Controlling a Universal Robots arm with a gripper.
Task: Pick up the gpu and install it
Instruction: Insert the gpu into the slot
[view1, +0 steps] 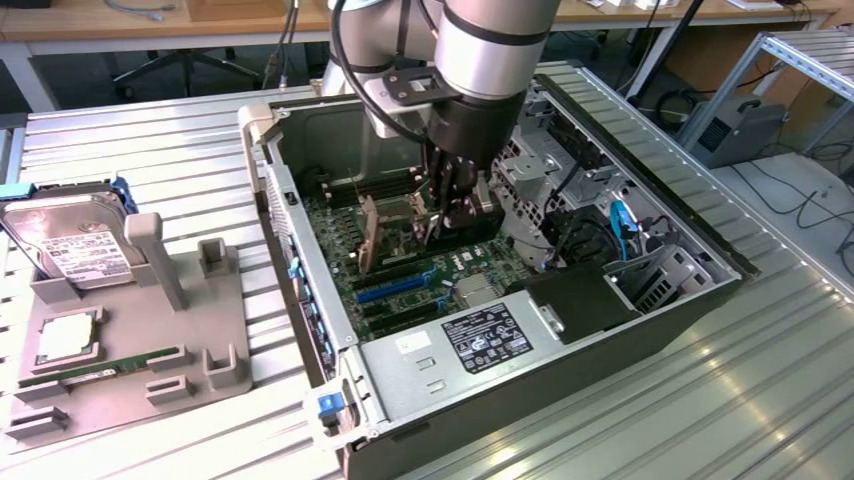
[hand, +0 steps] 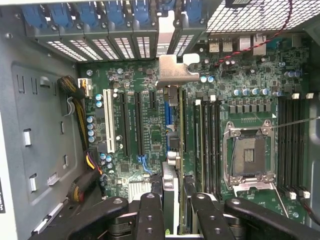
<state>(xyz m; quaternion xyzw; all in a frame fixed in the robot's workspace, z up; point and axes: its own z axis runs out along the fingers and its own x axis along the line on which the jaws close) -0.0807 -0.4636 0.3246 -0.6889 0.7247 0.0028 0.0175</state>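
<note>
The gripper (hand: 176, 220) is partly closed, its fingers (hand: 150, 215) pinching the gpu (hand: 172, 175), seen edge-on. The card hangs over the expansion slots of the green motherboard (hand: 240, 65), inside the open computer case (view1: 694, 290) on the ribbed metal counter (view1: 134, 140).

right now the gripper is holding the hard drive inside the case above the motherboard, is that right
No, it is the gpu that the gripper holds inside the case above the motherboard, as the wrist view shows edge-on. The hard drive sits on the grey holder outside the case in the exterior view.
</note>
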